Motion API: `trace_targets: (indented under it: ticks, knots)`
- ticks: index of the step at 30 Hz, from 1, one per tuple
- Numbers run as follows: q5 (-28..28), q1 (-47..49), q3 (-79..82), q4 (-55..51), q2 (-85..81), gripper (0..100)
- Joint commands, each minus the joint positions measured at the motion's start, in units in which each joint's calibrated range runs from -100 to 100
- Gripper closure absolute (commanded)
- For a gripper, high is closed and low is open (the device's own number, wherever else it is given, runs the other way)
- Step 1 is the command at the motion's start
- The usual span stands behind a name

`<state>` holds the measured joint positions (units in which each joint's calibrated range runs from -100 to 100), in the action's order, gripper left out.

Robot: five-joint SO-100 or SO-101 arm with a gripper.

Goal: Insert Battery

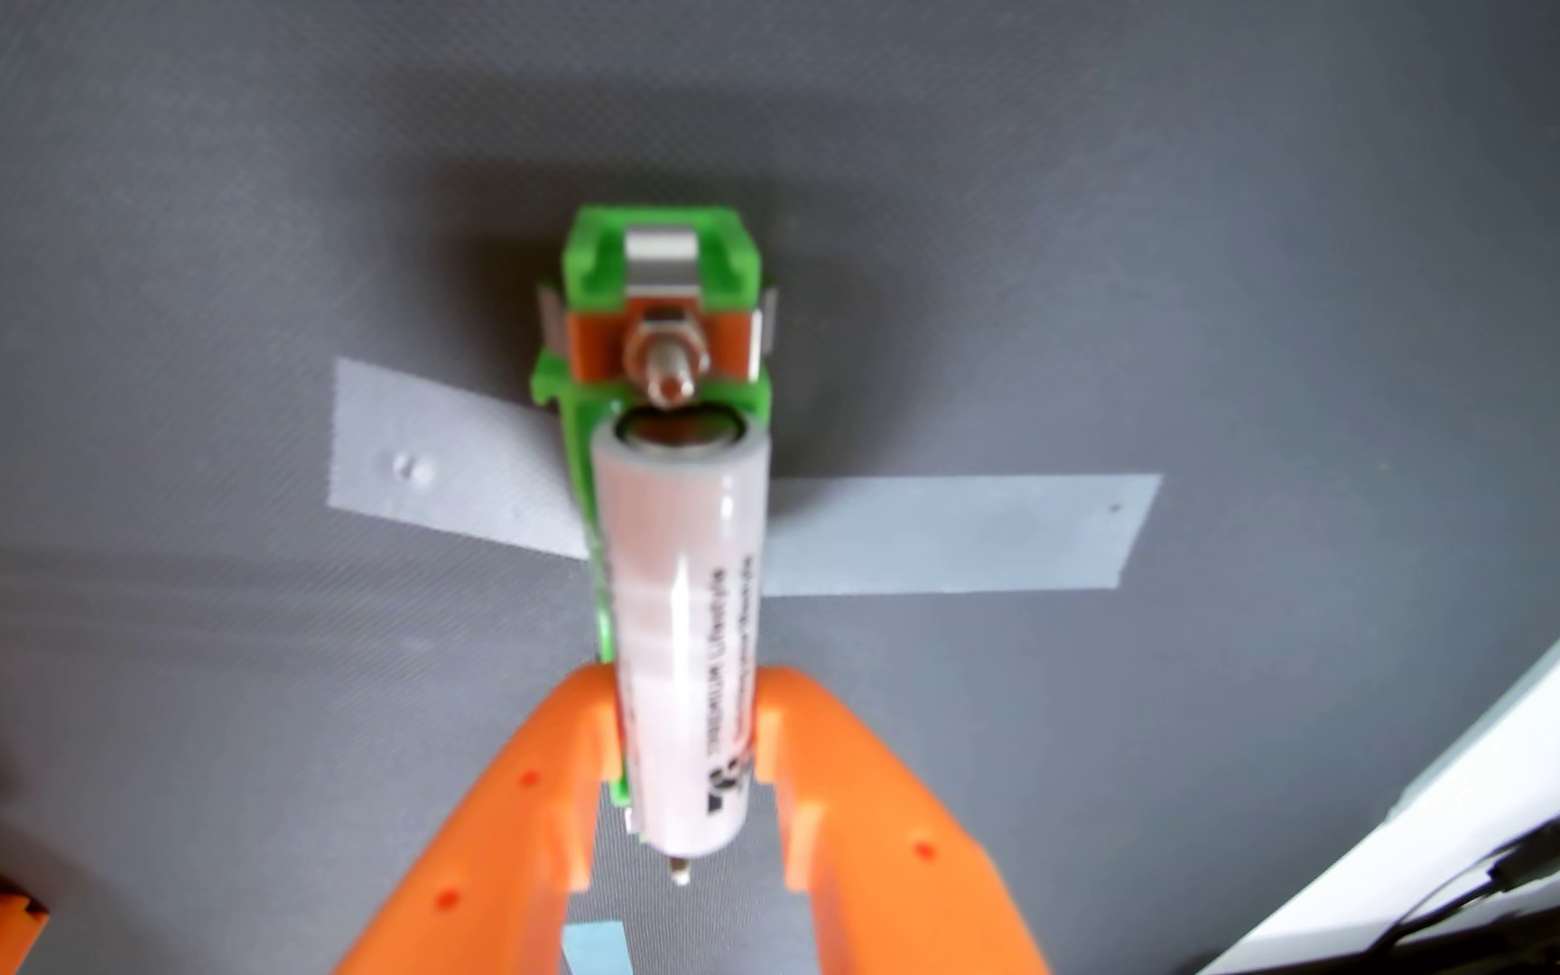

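My claw (687, 722) was clamped on the white battery (678, 609), holding it over the green holder (654, 309) taped mid-mat (195, 234). I judged this the seating step: next, lower it squarely between the metal contacts, then release.

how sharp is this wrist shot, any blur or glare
In the wrist view the battery label is only partly legible and the green holder edges look soft; a dark shadow rings the holder on the grey mat; the gripper fingers look evenly lit, without harsh glare.
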<state>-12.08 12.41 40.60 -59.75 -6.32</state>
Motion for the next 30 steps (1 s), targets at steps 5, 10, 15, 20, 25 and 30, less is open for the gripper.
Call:
trace_targets:
  ticks: [5, 10, 15, 20, 25, 30]
  knots:
    - [0.24, 0.1, -0.3, 0.39, -1.22, 98]
    - [0.24, -0.02, -0.3, 0.39, -1.22, 98]
    - [0.24, -0.02, -0.3, 0.39, -1.22, 98]
    - [0.24, -0.02, -0.3, 0.39, -1.22, 98]
    - [0.24, -0.13, -0.21, 0.39, -1.22, 98]
    - [0.24, -1.31, -0.21, 0.39, -1.22, 98]
